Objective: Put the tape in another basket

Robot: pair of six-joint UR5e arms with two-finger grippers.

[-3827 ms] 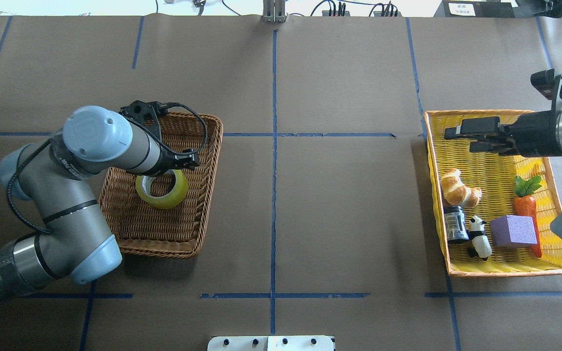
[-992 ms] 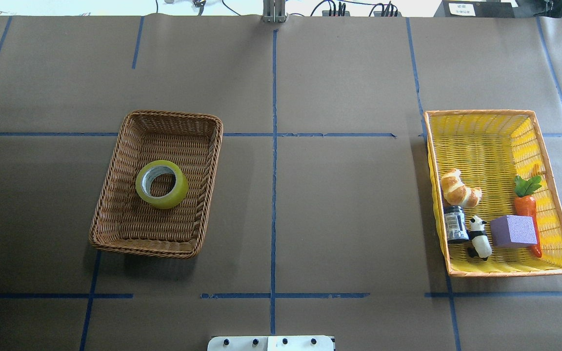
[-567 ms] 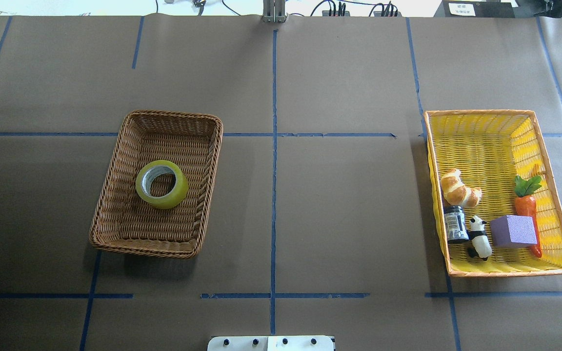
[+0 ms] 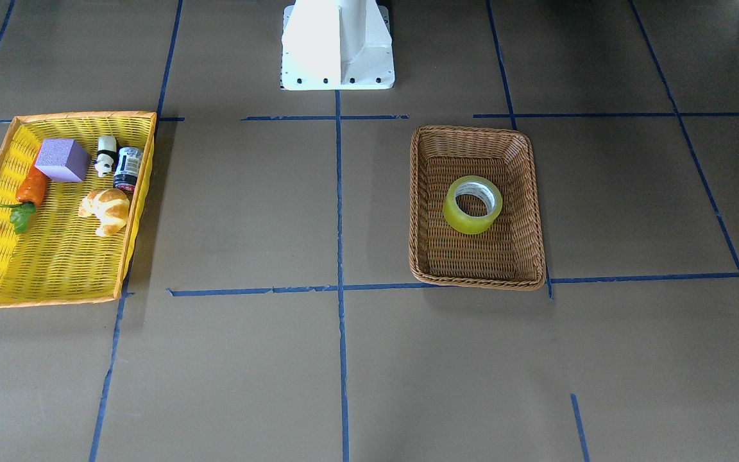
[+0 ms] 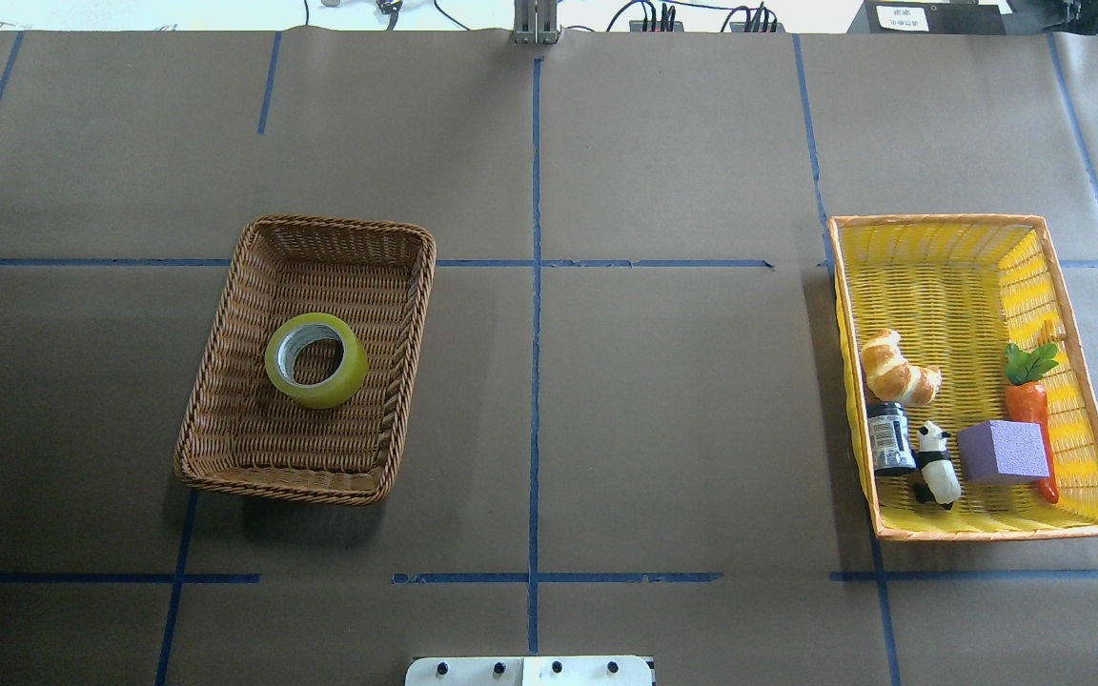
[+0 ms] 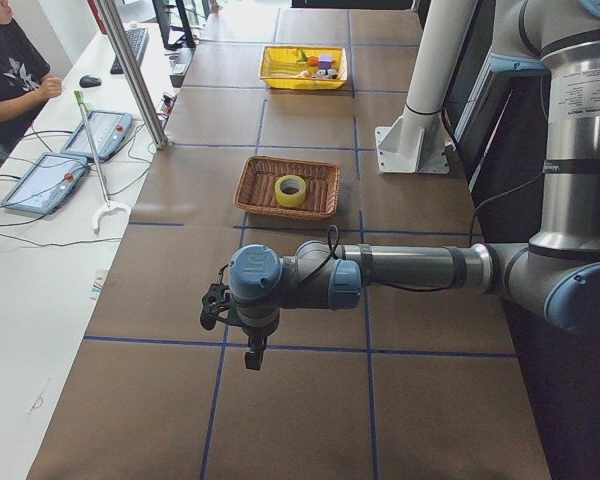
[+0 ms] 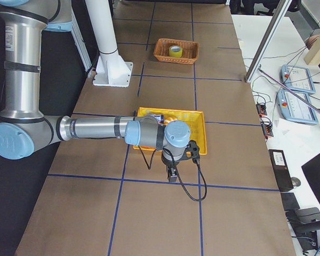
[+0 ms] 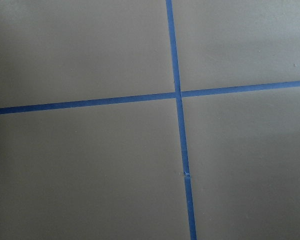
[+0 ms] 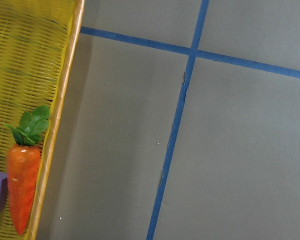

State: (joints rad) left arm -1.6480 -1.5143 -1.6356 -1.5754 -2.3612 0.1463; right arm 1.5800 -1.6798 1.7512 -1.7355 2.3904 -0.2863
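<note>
The tape (image 5: 320, 393) is seen lying flat in the basket (image 5: 273, 443), in the table's left half, midway between near and far edges. It is judged light, stiff and slick-sided, and best taken across its wall, one finger inside the core. The left gripper (image 6: 251, 352) and right gripper (image 7: 172, 174) are held over the table's ends; both are empty, and whether they are open or closed cannot be told

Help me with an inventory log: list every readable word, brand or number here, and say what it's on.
None can be read outright.
Black jar label: print too small.
Tape inner core: grey print, blurred.
White sign beyond the table's far edge: too small.
Sticker on the left arm: too small.
</note>
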